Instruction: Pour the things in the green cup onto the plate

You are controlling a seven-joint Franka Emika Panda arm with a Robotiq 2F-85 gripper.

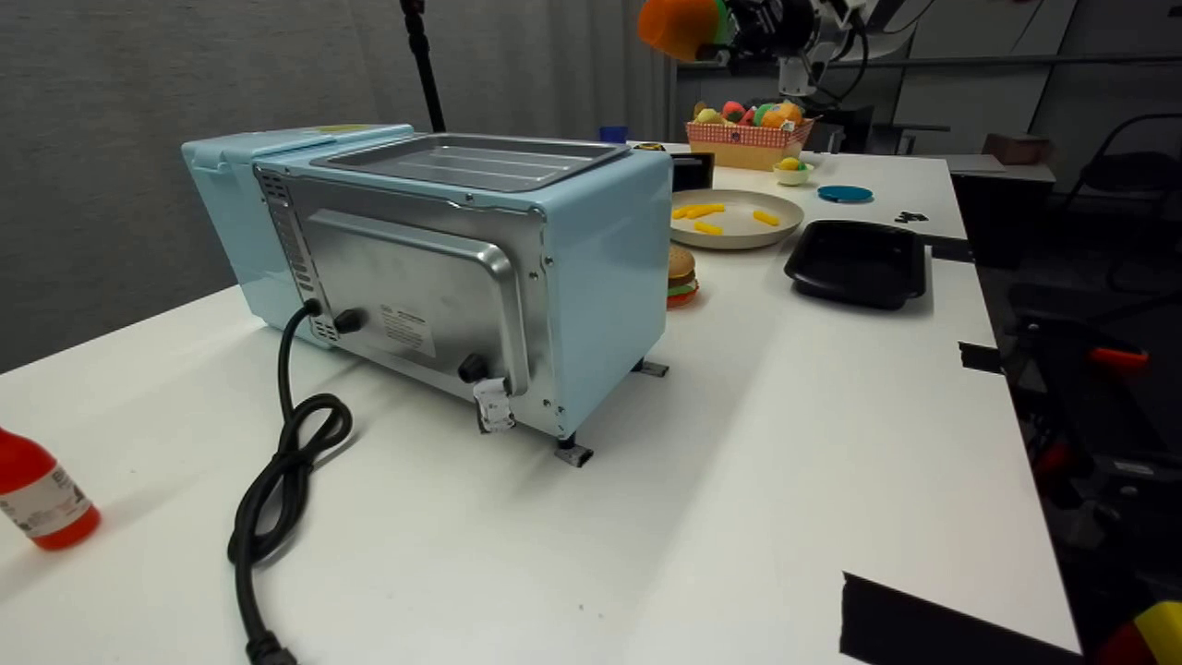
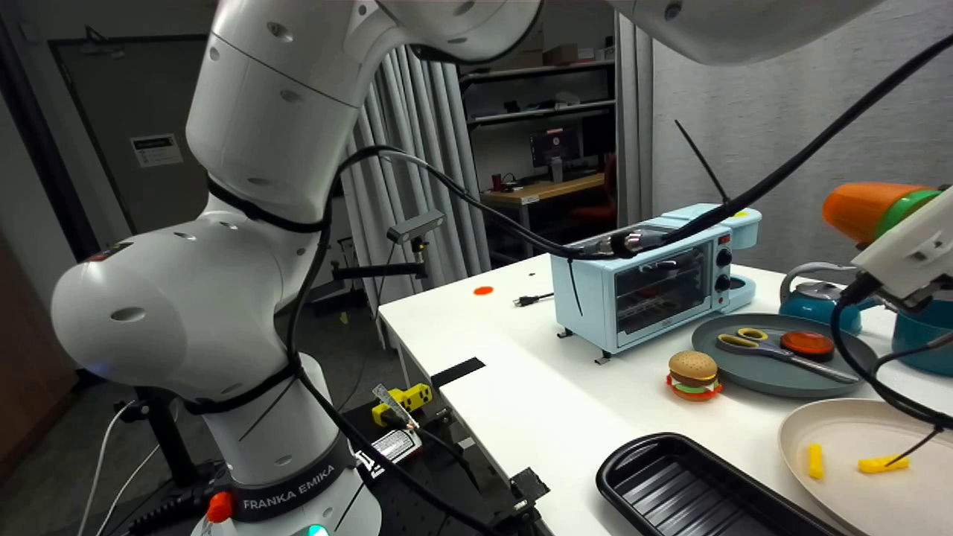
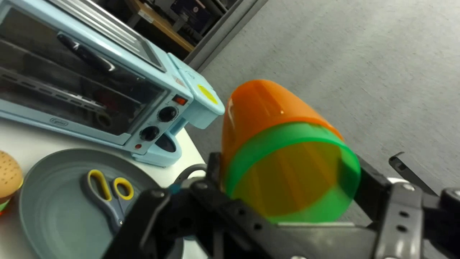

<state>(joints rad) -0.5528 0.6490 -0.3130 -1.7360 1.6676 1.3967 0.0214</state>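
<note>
The tool [image 3: 289, 163] has the green cup [image 3: 294, 174] clamped between its black fingers [image 3: 373, 187], held high above the level of the table [image 1: 766, 517], and what an angle: the cup lies tipped right over on its side, open mouth turned to the wrist camera, orange part [image 3: 266, 102] jutting away from the wrist. Down below, in both exterior views, there's the cream plate [image 1: 739, 208], and the yellow bits [image 1: 709, 228] are lying on it, a few grouped toward one side, one apart from them. Just beside the plate, the black tray [image 1: 854, 263]! Near it too sits the burger [image 2: 693, 376], and next along comes the grey plate [image 2: 752, 378], carrying the scissors [image 2: 774, 352] and a red disc [image 2: 808, 344], with the pale blue toaster oven [image 2: 595, 298] standing close by, glass door and knobs in plain sight. The teal kettle [image 2: 819, 307] is over there as well, near the grey plate's far edge. Farther out, in an exterior view, the basket [image 1: 739, 153] is heaped with colourful fruit [image 1: 757, 114], a little bowl [image 1: 794, 177] just beside it, a blue disc [image 1: 845, 194] near that, and way off on the near side, the red bottle [image 1: 42, 494], partly cut off at the edge.
</note>
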